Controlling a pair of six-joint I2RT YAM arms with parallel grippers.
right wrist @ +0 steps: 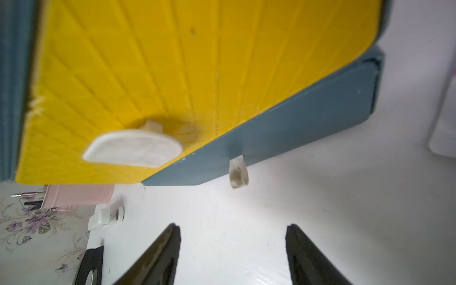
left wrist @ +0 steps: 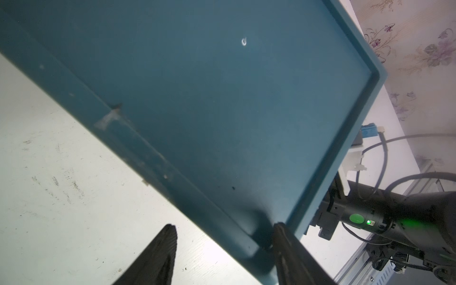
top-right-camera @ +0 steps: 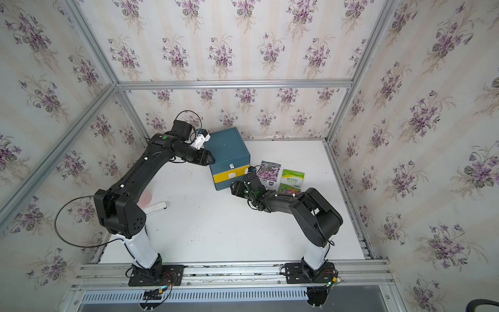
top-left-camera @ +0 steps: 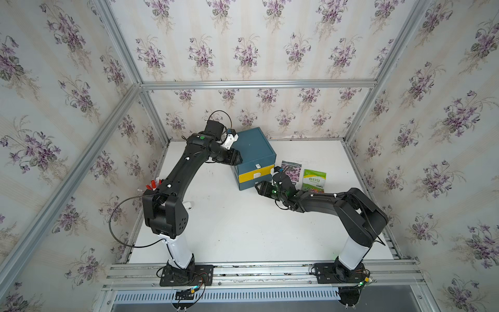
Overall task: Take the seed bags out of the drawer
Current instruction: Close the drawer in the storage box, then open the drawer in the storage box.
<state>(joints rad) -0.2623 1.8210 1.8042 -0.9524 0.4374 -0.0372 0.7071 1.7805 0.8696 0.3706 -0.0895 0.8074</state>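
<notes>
Two seed bags lie flat on the white table to the right of the teal drawer box (top-left-camera: pixel 253 146) (top-right-camera: pixel 226 146): a grey-topped one with pink blossoms (top-left-camera: pixel 291 170) (top-right-camera: pixel 269 174) and a green one (top-left-camera: pixel 314 180) (top-right-camera: pixel 292 180). The box's yellow drawer front (top-left-camera: pixel 249 178) (right wrist: pixel 172 74) with its white handle (right wrist: pixel 133 149) looks about flush with the box. Low over the table, just in front of that drawer, my right gripper (top-left-camera: pixel 258 187) (right wrist: pixel 233 227) is open and holds nothing. My left gripper (top-left-camera: pixel 239 158) (left wrist: pixel 224 225) is open at the box's near-left top corner (left wrist: pixel 222 98), one finger touching the top.
A pink cup with pens (top-left-camera: pixel 154 185) (right wrist: pixel 79 196) stands at the table's left edge, behind my left arm. A small white object (top-right-camera: pixel 158 208) (right wrist: pixel 106 217) lies beside it. Below the yellow drawer is a teal front with a small pale tab (right wrist: pixel 238 172).
</notes>
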